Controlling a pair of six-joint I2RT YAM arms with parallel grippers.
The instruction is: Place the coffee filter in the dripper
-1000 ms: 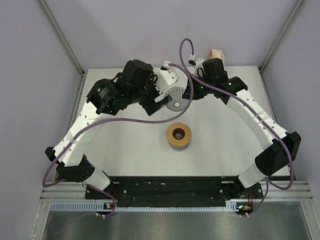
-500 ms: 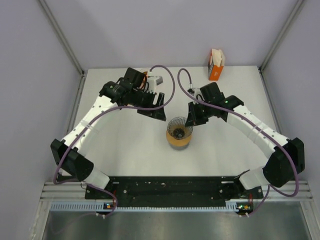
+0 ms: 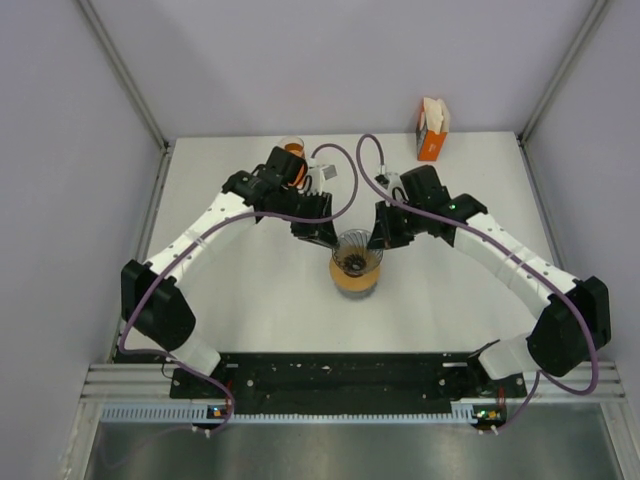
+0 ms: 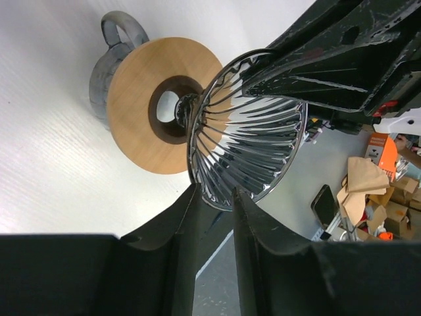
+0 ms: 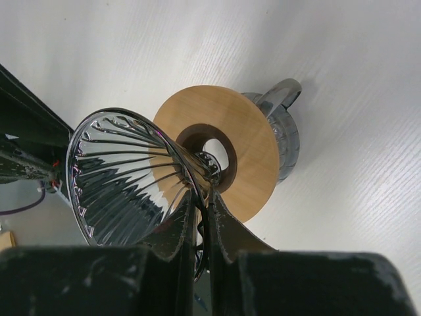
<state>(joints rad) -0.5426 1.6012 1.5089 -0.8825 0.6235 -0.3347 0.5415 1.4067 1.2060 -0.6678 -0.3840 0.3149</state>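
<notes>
Dripper placement near complete: glass cone (image 4: 250, 151) sits tip-down in the wood-collared jug (image 4: 135, 112), right gripper (image 5: 202, 197) jaws pinched on its wall, left gripper (image 4: 214, 197) jaws slightly apart astride its rim; release outstanding.

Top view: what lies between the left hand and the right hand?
The glass dripper lies between the left hand and the right hand, its tip at the hole of the wooden ring. The top view shows it; the wrist views agree.

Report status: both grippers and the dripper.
Right gripper shut on dripper. Left gripper astride its rim, grip unclear. Dripper empty, tip at wooden collar. Nothing over its mouth.
</notes>
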